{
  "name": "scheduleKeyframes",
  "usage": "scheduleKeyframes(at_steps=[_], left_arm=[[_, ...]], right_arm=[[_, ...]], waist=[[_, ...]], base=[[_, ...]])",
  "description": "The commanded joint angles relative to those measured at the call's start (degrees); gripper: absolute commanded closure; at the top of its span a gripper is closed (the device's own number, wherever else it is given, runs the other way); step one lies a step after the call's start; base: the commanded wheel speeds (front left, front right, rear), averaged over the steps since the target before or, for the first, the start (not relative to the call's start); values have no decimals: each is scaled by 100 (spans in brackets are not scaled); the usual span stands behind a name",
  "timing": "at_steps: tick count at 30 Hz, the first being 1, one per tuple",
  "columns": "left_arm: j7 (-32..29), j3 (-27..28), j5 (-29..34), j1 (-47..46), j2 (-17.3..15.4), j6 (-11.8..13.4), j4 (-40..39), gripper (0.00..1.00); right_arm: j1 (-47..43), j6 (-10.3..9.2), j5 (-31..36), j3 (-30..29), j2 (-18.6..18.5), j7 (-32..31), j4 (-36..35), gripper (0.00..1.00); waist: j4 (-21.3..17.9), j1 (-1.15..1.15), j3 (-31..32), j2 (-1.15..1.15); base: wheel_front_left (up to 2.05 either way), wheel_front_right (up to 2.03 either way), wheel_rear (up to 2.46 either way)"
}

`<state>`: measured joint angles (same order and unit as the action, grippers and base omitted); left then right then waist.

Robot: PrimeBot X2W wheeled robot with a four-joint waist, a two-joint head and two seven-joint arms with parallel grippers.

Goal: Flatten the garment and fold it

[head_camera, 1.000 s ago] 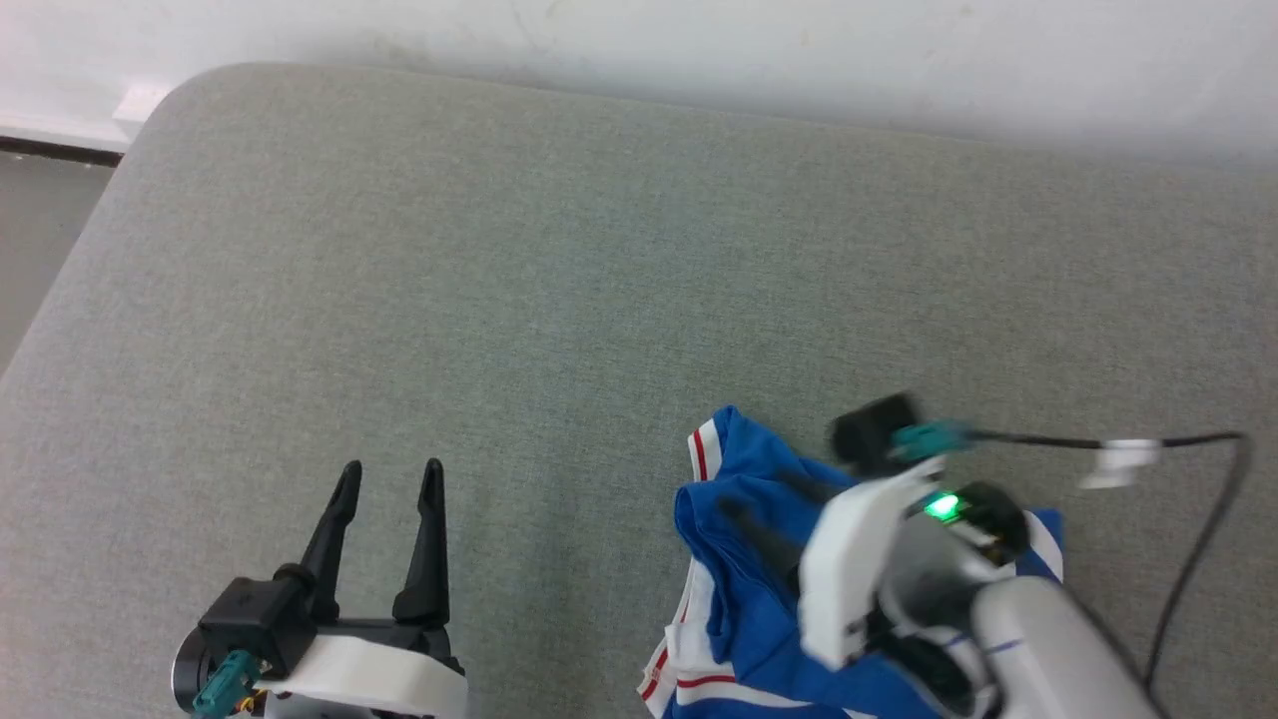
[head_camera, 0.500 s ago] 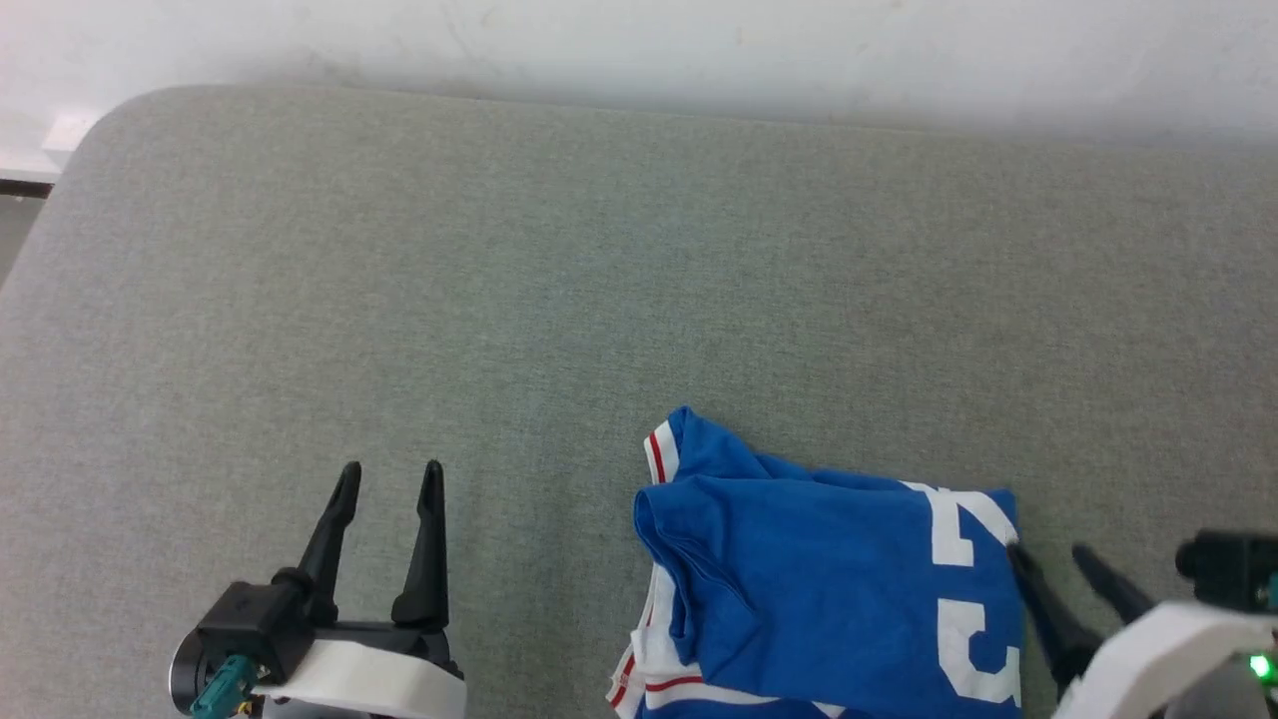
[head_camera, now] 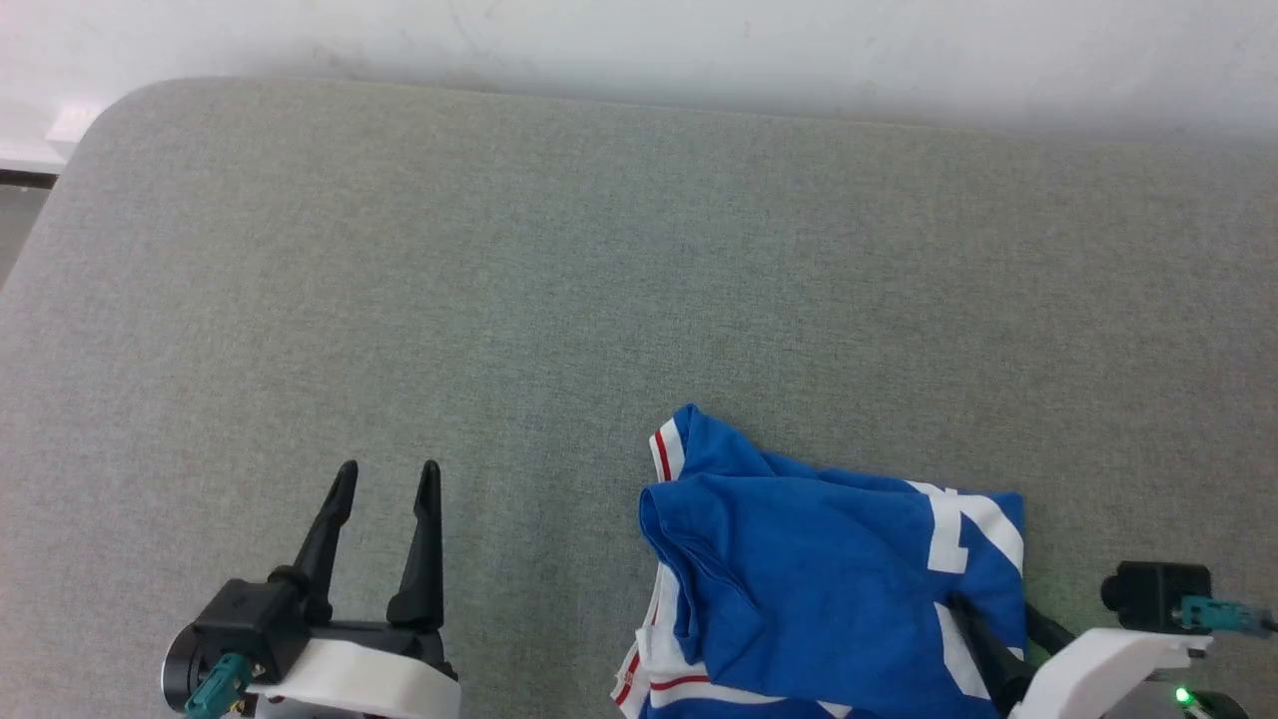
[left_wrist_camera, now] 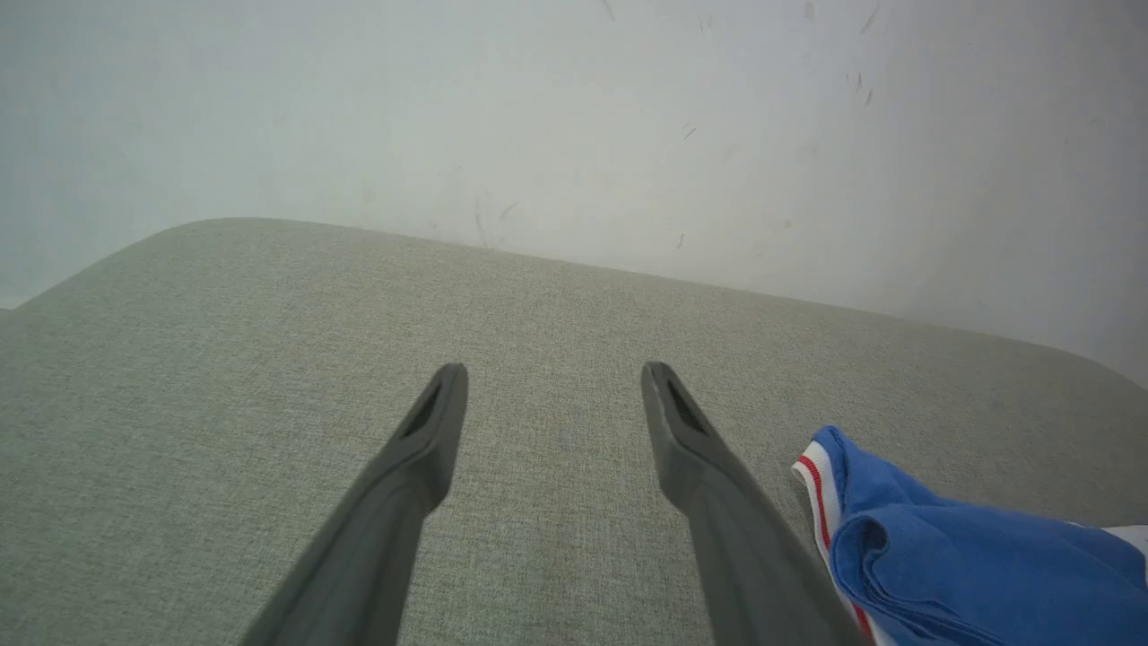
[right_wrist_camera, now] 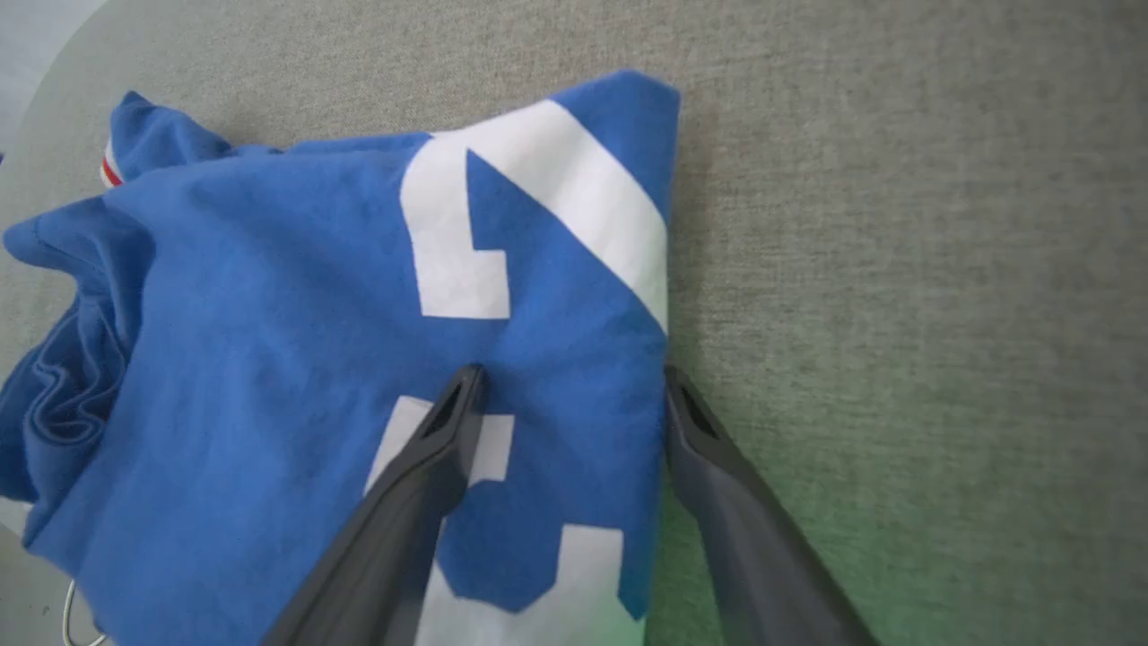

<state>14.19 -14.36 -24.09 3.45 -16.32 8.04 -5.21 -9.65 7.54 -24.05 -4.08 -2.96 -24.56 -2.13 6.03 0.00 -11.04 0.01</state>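
The garment (head_camera: 819, 589) is a royal-blue T-shirt with big white printed shapes, lying bunched on the grey-green padded surface (head_camera: 599, 280) at the near right. A white band with a red stripe (head_camera: 664, 454) sticks up at its far left corner. My right gripper (head_camera: 998, 611) is open at the garment's right edge. In the right wrist view the right gripper (right_wrist_camera: 571, 372) has one finger over the blue cloth (right_wrist_camera: 269, 314) and the other beside the edge, over the bare pad. My left gripper (head_camera: 387, 469) stands open to the garment's left, clear of it and holding nothing; the left wrist view has this gripper (left_wrist_camera: 553, 372) over bare pad with the garment (left_wrist_camera: 969, 574) at its right.
A pale wall (head_camera: 639, 40) runs along the pad's far edge. The pad's rounded corner (head_camera: 110, 110) is at the far left, with the floor beyond it. Bare padding stretches across the far side and the left.
My right arm, which lay across the garment, drew back to the lower right and uncovered it. Its open fingers then came over the garment's right edge. The head camera shifted. The left gripper stayed put.
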Motion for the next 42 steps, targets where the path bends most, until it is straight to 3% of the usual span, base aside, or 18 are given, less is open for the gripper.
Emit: scheduleKeyframes(at_steps=[1,2,3,4,5,17,24,34,42], left_arm=[[-2,6,55,24,-30,-21,-36,0],[-4,2,54,22,-30,-19,-41,0],[-6,-5,53,18,-30,-17,-44,0],[-8,-11,51,9,-27,-15,-45,0],[-9,-16,49,-2,-24,-12,-46,0],[12,-19,61,-169,1,21,-61,0],[24,32,89,-247,-50,46,-119,0],[-25,63,237,-500,-189,125,-353,0],[-97,34,438,-928,-283,175,-527,0]], right_arm=[[102,-5,-30,91,8,-25,129,0],[126,-5,-54,129,8,-81,208,0],[153,-5,-80,152,8,-119,273,53],[183,-5,-94,158,8,-131,322,95],[208,-5,-65,176,8,-170,369,100],[740,-5,357,121,8,-85,297,100],[1361,-5,930,19,-16,-394,80,100],[2381,-5,1160,-247,-1024,-815,-45,100],[3180,-5,1157,-640,-1554,-860,248,100]], waist=[[26,0,-28,-1],[38,0,-40,-1],[50,0,-52,-1],[62,0,-65,-1],[71,0,-77,-1],[-114,0,-133,-1],[-343,0,-202,-1],[-754,0,-675,-1],[-1107,0,-1273,-1]], base=[[0,0,0],[0,0,0],[0,0,0],[0,0,0],[0,0,0],[0,0,0],[0,0,0],[0,0,0],[0,0,0]])
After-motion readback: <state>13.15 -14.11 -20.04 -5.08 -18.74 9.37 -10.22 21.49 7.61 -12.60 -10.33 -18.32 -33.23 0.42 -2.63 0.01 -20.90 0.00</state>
